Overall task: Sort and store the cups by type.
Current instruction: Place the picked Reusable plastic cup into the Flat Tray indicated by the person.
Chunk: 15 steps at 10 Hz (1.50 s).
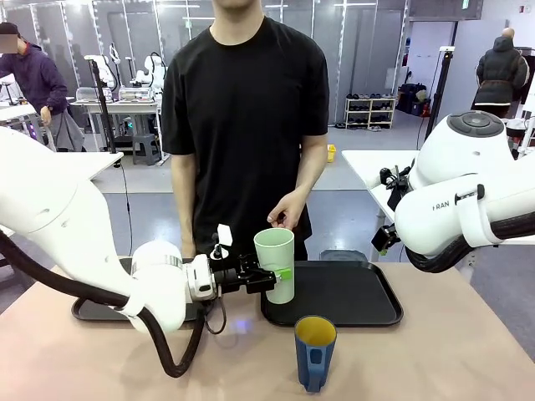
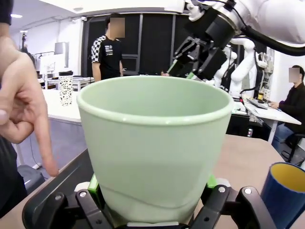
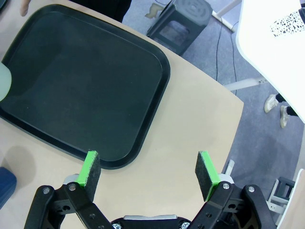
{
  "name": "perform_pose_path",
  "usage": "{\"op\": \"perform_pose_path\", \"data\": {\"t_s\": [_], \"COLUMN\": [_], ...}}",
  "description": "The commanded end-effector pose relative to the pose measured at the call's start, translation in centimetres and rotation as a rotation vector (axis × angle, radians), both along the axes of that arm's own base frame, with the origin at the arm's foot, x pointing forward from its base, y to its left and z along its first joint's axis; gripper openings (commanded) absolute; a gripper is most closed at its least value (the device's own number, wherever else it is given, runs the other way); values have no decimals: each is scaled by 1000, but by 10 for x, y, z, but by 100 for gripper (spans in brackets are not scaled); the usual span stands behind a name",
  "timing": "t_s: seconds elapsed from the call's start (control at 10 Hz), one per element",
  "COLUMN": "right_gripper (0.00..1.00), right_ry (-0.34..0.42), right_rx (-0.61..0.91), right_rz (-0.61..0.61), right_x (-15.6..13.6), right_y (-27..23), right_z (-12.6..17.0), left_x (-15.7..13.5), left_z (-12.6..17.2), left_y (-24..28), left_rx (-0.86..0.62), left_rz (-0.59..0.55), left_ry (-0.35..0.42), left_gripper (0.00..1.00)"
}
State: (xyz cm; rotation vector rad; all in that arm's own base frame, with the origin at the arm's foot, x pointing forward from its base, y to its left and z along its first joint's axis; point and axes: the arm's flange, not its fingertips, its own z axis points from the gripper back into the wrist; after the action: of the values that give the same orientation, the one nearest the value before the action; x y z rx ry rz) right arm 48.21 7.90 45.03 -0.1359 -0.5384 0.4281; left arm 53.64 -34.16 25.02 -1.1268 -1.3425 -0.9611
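Observation:
My left gripper (image 1: 278, 274) is shut on the pale mint-green tumbler (image 1: 274, 263), which stands upright at the left edge of the black tray (image 1: 351, 296). Whether its base touches the tray I cannot tell. In the left wrist view the tumbler (image 2: 155, 143) sits between the green pads (image 2: 93, 184). The dark blue mug (image 1: 314, 351), yellow inside, stands on the table in front of the tray, also at the lower right in the left wrist view (image 2: 286, 191). My right gripper (image 3: 148, 174) hangs open above the tray's right edge (image 3: 143, 138), holding nothing.
A person stands at the far side, one hand (image 1: 288, 210) above the tray, a finger (image 2: 45, 143) pointing down beside the tumbler. A second black tray (image 1: 94, 311) lies behind my left arm. The right arm (image 1: 468, 200) is raised at the right. Bare table lies in front.

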Motion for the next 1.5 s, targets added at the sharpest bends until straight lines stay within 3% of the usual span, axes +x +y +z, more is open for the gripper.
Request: {"op": "perform_pose_path", "data": {"t_s": [0.0, 1.4], "right_gripper": [100, 100], "right_ry": [-1, -1], "right_rx": [-2, -2], "right_rz": [1, 1], "right_x": [0, 0], "right_y": [-1, -1], "right_z": [0, 0], "left_x": [11, 34], "left_z": [-4, -43], "left_y": [-13, -48], "left_rx": [-2, 37], "left_rz": [75, 125], "left_ry": [-23, 0], "left_gripper": [87, 87]}}
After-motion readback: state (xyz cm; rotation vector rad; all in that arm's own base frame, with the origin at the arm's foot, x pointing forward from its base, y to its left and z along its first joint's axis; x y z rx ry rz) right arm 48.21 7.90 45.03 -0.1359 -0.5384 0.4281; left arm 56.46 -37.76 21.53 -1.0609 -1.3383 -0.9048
